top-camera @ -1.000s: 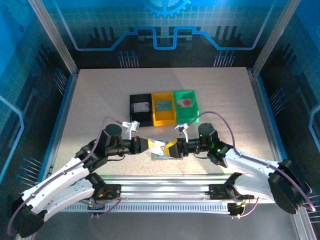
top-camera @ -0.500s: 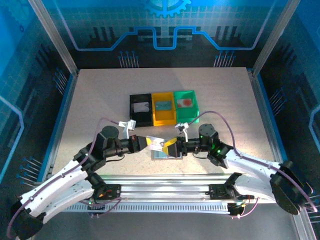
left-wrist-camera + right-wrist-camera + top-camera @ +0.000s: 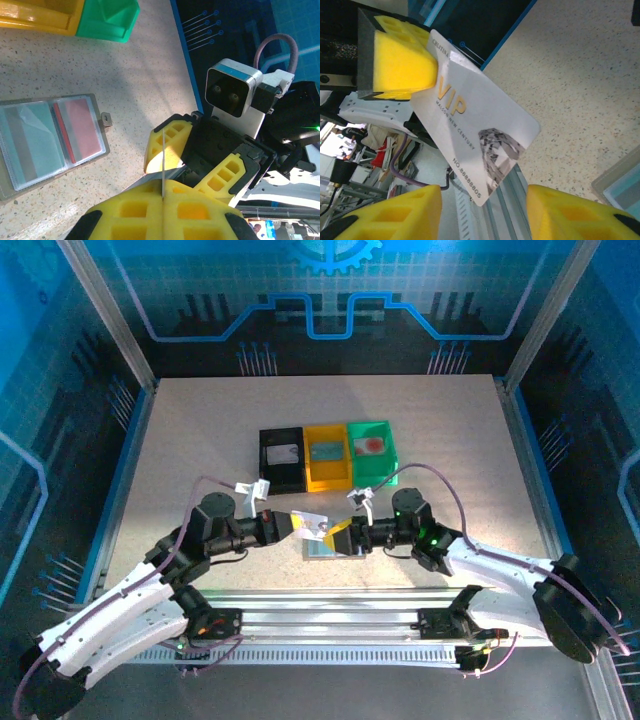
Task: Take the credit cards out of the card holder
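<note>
Two grippers are meeting well above the table (image 3: 200, 440), high over the grey card holder (image 3: 50, 140), which is lying open and flat with its clear pockets facing up. The left gripper (image 3: 163, 197) is pinching a white VIP card (image 3: 475, 125) by one end between its closed yellow pads, holding it in the air clear of the holder. The right gripper (image 3: 485, 212) is facing it with jaws apart, the card's free end reaching toward the gap between them, with the pads closing on it.
</note>
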